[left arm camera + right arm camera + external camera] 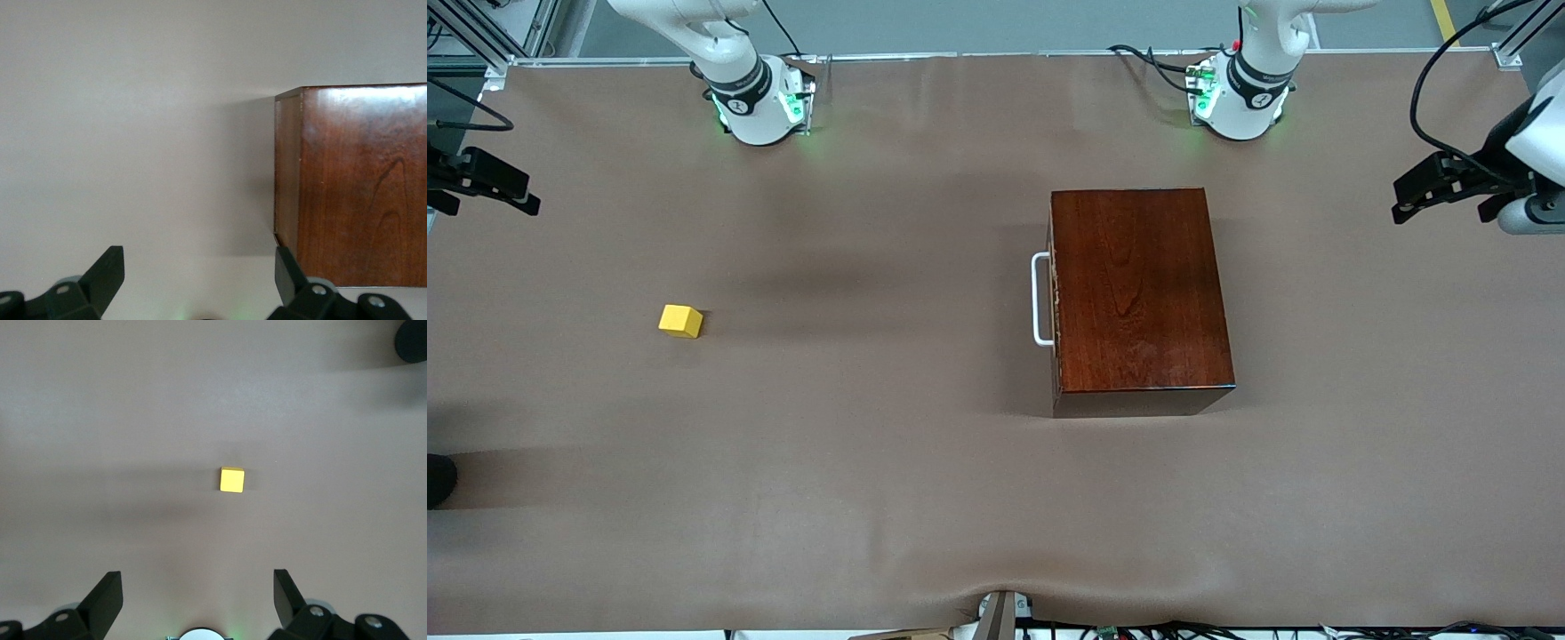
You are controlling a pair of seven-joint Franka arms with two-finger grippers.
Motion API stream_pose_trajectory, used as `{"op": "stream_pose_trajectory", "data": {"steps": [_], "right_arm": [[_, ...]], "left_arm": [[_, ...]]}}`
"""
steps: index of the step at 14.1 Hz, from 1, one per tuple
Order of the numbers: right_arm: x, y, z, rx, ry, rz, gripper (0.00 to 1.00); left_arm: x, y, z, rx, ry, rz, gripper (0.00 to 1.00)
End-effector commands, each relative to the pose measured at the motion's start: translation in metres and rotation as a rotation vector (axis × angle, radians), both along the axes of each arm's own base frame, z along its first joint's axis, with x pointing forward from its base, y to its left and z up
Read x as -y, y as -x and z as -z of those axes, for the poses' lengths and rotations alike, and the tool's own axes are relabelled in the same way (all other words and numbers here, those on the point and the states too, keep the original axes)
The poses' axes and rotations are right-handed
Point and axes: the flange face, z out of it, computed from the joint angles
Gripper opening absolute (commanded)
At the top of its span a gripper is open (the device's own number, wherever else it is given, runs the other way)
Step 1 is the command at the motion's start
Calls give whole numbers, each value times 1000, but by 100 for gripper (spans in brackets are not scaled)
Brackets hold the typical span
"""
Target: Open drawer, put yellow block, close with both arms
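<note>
The dark mahogany box (1138, 289) stands nearer the left arm's end of the table, its drawer (1055, 302) shut. The white handle (1040, 300) faces the right arm's end. The yellow block (680, 321) lies alone on the brown table toward the right arm's end. My left gripper (199, 257) hangs open and empty, high over the table beside a corner of the box (360, 187). My right gripper (197, 580) is also open and empty, high over the table. The yellow block (232, 480) lies some way off from its fingers.
The two green-lit arm bases (760, 102) (1236, 98) stand along the table's edge farthest from the front camera. A dark round object (438, 480) (412, 339) sits at the right arm's end of the table. A metal bracket (1000, 613) sits at the nearest edge.
</note>
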Motion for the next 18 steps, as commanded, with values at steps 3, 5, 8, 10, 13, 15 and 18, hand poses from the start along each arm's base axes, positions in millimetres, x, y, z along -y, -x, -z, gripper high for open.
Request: {"op": "stream_pose_trajectory", "data": {"steps": [3, 5, 8, 10, 13, 15, 18], "right_arm": [[2, 0, -1, 0, 0, 16, 100], [2, 0, -1, 0, 0, 16, 100], [2, 0, -1, 0, 0, 16, 100], [2, 0, -1, -2, -1, 16, 100], [2, 0, -2, 1, 0, 16, 100], [2, -1, -1, 0, 0, 16, 100], [2, -1, -1, 0, 0, 16, 100]], "left_arm": [[84, -1, 8, -19, -3, 118, 100], [132, -5, 16, -19, -1, 98, 100], [201, -8, 41, -39, -9, 92, 100], [247, 2, 61, -43, -16, 92, 100], [324, 15, 104, -26, -17, 18, 100], [382, 23, 137, 6, -31, -46, 100], [432, 28, 190, 55, -69, -50, 100]]}}
